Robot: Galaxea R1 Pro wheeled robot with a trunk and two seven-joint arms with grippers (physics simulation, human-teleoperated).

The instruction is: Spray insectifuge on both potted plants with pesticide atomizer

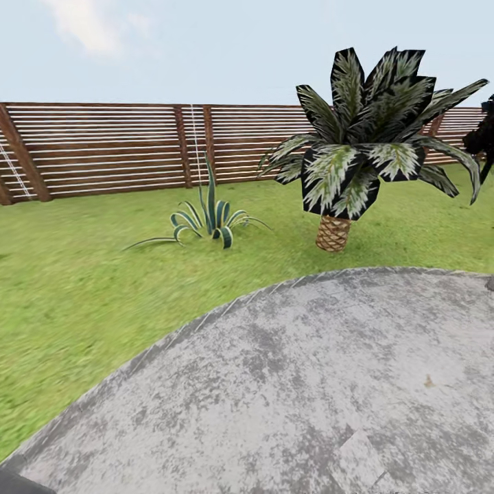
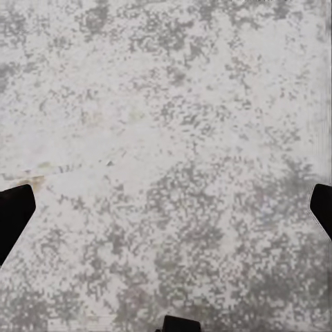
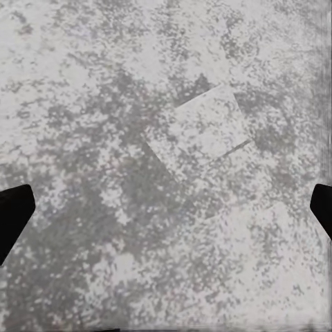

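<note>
Hands (image 2: pixel 166 207) (image 3: pixel 166 207) open over grey paving (image 1: pixel 309 384).

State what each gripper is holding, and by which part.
Nothing is held. The left gripper and right gripper are both open, with just the mottled grey stone paving between their fingers.

Grey mottled stone slab (image 1: pixel 329 384), green lawn (image 1: pixel 68 302), brown slatted fence (image 1: pixel 103 147), pale sky.
</note>
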